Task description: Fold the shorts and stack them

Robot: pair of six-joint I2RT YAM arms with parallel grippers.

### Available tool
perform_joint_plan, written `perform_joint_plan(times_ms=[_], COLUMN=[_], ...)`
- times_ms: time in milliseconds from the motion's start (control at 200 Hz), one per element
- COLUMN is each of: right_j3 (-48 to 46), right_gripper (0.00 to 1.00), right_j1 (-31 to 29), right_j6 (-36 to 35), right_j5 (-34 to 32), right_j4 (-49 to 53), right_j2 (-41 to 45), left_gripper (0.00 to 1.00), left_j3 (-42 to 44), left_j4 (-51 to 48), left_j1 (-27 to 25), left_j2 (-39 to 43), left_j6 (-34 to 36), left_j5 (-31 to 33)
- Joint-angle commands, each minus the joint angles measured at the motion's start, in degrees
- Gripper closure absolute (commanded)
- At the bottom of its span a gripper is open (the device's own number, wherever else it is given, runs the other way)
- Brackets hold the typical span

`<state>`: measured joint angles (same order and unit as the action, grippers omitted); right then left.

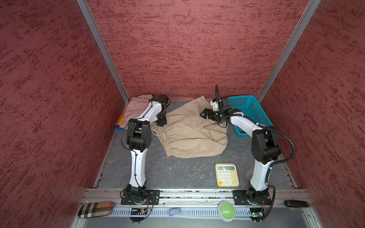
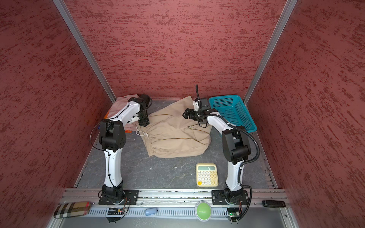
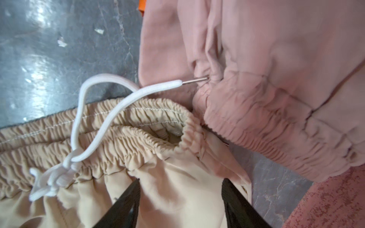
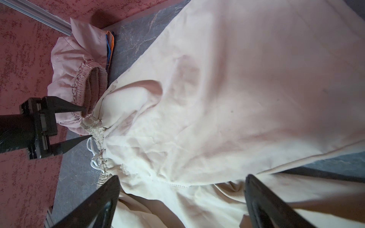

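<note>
Fabric of beige shorts (image 1: 189,134) looks light, limp and crease-prone (expect sag). Left claw (image 3: 180,179) straddles the waistband (image 3: 138,122) corner, jaws apart, nothing clamped; grip there, on the thick elastic. Right claw (image 4: 182,176) hovers released above the leg. Pink shorts (image 3: 276,79) lie just beyond left claw.

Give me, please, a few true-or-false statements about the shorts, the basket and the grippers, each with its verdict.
1. The beige shorts lie spread on the table. True.
2. The pink shorts are in the basket. False: they lie in the far left corner on the rainbow shorts, away from the basket.
3. The right gripper is shut on the beige shorts. False: its jaws stand open over them.
4. The calculator lies apart from the beige shorts. True.
5. The left gripper is at the beige waistband. True.
</note>
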<state>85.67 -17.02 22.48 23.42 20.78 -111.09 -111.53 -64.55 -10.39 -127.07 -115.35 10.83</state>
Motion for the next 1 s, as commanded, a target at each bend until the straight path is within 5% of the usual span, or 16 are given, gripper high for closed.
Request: perform_joint_plan(times_ms=[0,346,571,711,796,992], right_j3=[-0.83,0.8,1.07,2.3,3.46,7.91], right_gripper=[0.01,0.01,0.01,0.01,0.01,0.01], right_j1=[0.23,0.23,0.23,0.23,0.24,2.03], right_j6=[-0.67,-0.71,-0.42,-0.35,-0.83,0.48], right_j5=[1.44,1.1,0.43,0.22,-0.67,-5.1], right_j4=[-1.0,0.18,0.49,1.31,2.35,5.31], right_j2=[1.76,1.07,1.0,0.1,-0.2,-1.45], left_gripper=[0.35,0.46,0.63,0.85,1.0,1.0], left_j3=[1.03,0.69,3.9,6.65,7.0,9.68], left_j4=[2.57,4.79,8.09,12.03,14.95,32.03], left_j1=[1.11,2.74,3.19,2.53,2.03,0.93], left_j2=[-0.98,-4.04,-4.41,-3.86,-3.13,2.49], left_j6=[-17.67,-17.7,-16.81,-15.64,-12.77,6.2], left_j5=[0.31,-1.33,-2.47,-2.33,-0.99,2.86])
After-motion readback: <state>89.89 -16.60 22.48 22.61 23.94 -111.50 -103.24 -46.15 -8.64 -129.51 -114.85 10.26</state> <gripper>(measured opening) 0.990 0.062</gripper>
